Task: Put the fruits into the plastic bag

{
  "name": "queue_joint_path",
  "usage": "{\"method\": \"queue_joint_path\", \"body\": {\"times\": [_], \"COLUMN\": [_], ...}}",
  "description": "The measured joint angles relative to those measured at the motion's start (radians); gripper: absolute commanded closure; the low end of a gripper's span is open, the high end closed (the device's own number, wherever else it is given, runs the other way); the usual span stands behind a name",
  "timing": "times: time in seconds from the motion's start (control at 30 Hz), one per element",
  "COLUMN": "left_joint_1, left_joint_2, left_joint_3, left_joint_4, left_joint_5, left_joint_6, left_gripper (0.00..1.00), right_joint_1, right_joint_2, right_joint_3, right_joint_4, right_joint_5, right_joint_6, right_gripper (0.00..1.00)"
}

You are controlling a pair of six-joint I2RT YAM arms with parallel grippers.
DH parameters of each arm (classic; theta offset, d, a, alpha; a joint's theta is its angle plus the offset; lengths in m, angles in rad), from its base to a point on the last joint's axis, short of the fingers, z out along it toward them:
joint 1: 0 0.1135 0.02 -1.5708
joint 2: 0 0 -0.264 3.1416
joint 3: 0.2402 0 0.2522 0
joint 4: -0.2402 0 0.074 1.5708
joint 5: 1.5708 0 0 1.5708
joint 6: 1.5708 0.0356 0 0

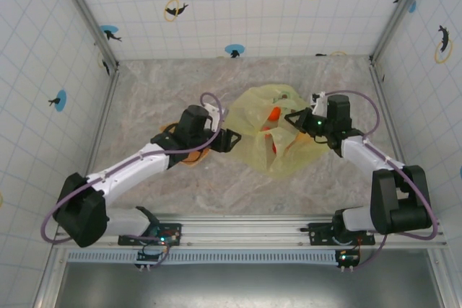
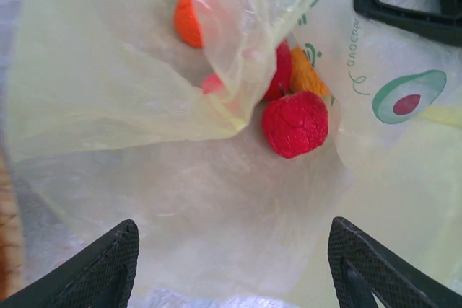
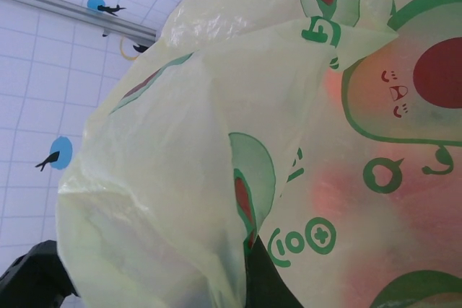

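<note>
The plastic bag (image 1: 278,124), translucent yellow-green with avocado prints, lies crumpled mid-table. My right gripper (image 1: 292,120) is shut on its right edge and holds the film up; in the right wrist view the film (image 3: 216,142) is pinched at a dark finger (image 3: 268,283). My left gripper (image 1: 229,140) stands open at the bag's left mouth with nothing between its fingers (image 2: 108,268). Inside the bag lie the fruits: a bumpy red one (image 2: 294,124), an orange one (image 2: 189,19), a yellow-orange one (image 2: 312,76) and another red one (image 2: 281,70) partly behind the film.
An orange plate (image 1: 182,156) lies partly hidden under my left arm. Tiled walls with metal posts close the table on three sides. The right gripper's black fingers (image 2: 411,1) show at the top right of the left wrist view.
</note>
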Motion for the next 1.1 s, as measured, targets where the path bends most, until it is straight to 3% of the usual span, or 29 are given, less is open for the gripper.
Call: {"method": "queue_joint_path", "body": {"times": [0.43,0.67,1.1], "left_joint_1": [0.213,0.222,0.222], "left_joint_2": [-0.189,-0.078,0.032], "left_joint_3": [-0.029,-0.039,-0.119], "left_joint_4": [-0.095,-0.137,-0.05], "left_joint_5": [-0.201,-0.238,-0.183], "left_joint_6": [-0.016,-0.103,-0.235], "left_gripper": [0.2,0.15,0.1], "right_joint_1": [-0.001,-0.001,-0.006], "right_joint_2": [0.002,0.005,0.006], "right_joint_3": [-0.01,-0.027,-0.031], "right_joint_4": [0.012,0.02,0.024], "right_joint_5": [-0.004,-0.005,-0.015], "right_joint_6": [0.0,0.0,0.001], "right_gripper": [1.0,1.0,1.0]}}
